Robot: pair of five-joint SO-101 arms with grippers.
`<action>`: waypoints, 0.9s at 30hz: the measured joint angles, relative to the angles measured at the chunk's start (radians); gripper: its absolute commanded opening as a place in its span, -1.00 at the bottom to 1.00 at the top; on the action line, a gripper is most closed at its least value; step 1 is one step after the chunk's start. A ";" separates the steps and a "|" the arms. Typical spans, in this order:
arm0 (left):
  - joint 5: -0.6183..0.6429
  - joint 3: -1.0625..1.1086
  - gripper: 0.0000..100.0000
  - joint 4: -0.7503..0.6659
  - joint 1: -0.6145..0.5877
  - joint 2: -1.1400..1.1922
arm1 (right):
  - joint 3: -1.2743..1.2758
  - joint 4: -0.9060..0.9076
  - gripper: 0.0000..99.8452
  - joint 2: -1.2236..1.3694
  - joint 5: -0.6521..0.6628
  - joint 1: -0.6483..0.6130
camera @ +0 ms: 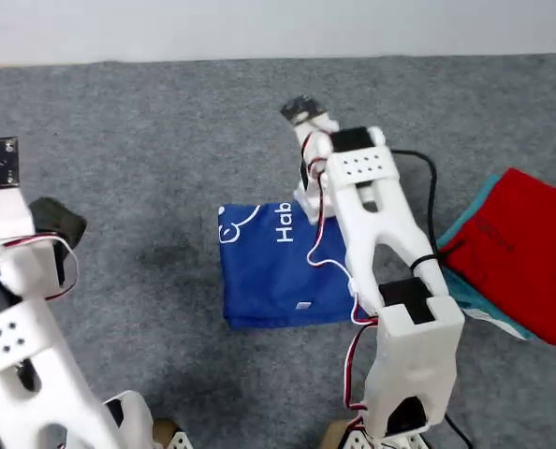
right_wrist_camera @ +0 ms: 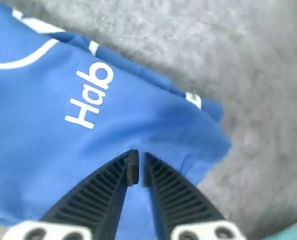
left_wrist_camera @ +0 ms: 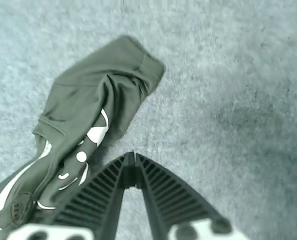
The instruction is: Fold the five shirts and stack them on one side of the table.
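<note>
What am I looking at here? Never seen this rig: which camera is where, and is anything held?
Two white robot arms sit at a grey table. The wide picture looks down from above; the other two come from cameras on each arm's wrist. A folded blue shirt lies mid-table; a red shirt rests on a teal shirt at one side. The left end effector is shut, empty, beside a crumpled dark green shirt. The right end effector is nearly shut but opening over the blue shirt; whether it pinches cloth is unclear.
</note>
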 measured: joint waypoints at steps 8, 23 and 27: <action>0.000 0.103 -0.99 0.000 0.000 -0.092 | -0.091 0.071 -0.62 0.014 -0.207 0.009; 0.000 0.172 -0.99 0.000 0.000 -0.100 | -0.091 -0.068 -0.63 0.181 -0.247 0.109; 0.000 0.172 -0.99 0.000 0.000 -0.100 | -0.091 -0.100 -0.86 0.219 -0.247 0.109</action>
